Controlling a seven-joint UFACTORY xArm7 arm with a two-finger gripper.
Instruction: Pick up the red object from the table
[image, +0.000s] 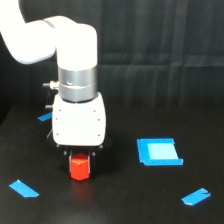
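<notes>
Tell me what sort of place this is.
Probably a robotics lab test bench: a white xArm6 arm works over a black matte table marked with blue tape strips and a blue square mark, against a dark backdrop.

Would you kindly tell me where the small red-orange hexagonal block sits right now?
In the exterior view, the small red-orange hexagonal block sits lower left of centre on the black matte table, directly beneath the white arm's gripper, left of the blue square mark.

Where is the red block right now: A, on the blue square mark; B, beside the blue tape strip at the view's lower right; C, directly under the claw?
C: the red block sits directly below the claw, well to the exterior view's left of the blue square mark.
</notes>
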